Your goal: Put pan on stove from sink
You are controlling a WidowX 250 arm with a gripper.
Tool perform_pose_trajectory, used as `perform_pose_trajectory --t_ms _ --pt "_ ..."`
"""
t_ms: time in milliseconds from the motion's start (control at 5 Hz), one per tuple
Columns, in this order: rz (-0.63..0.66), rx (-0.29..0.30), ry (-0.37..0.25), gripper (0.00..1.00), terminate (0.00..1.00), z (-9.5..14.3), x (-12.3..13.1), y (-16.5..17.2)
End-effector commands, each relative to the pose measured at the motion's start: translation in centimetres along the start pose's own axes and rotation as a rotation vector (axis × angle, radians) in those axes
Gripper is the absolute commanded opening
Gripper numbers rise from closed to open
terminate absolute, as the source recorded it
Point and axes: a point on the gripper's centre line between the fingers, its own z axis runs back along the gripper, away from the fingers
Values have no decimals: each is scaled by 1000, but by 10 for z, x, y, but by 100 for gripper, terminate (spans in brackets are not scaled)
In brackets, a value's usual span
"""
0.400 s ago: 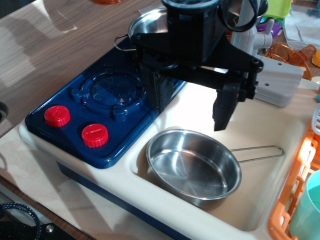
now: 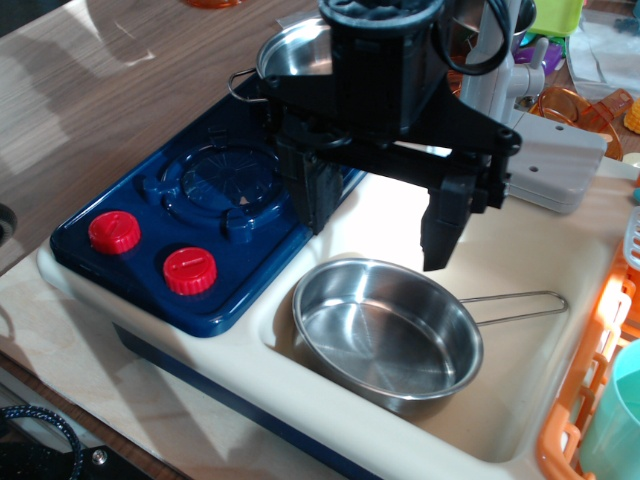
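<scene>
Hovering above the sink (image 2: 560, 385), the end effector (image 2: 380, 225) is open and empty; lower it squarely so both fingers straddle the pan (image 2: 385, 335) rim.

Your pan (image 2: 385, 335): shiny, upright in cream sink (image 2: 520, 400), below gripper (image 2: 375, 225); blue stove (image 2: 190, 215) at gripper's left.

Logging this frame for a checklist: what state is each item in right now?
pan: upright, empty, lying in the sink, not gripped.
sink: holds only the pan.
stove: front burner bare; both red knobs in place.
pot: upright on the back burner, mostly hidden by the arm.
gripper: open, empty, hanging above the sink.
</scene>
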Motion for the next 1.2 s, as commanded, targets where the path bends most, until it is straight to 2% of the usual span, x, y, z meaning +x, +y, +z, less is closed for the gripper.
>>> perform_pose_trajectory --t_ms 0,200,600,1000 --pt "-55 -44 -25 100 0 3 -9 -25" --pt "-105 -44 4 100 0 -8 -15 -39" --pt "-92 -57 -15 100 0 -32 -24 -47" --pt "-140 -31 -65 100 0 -51 -26 -36"
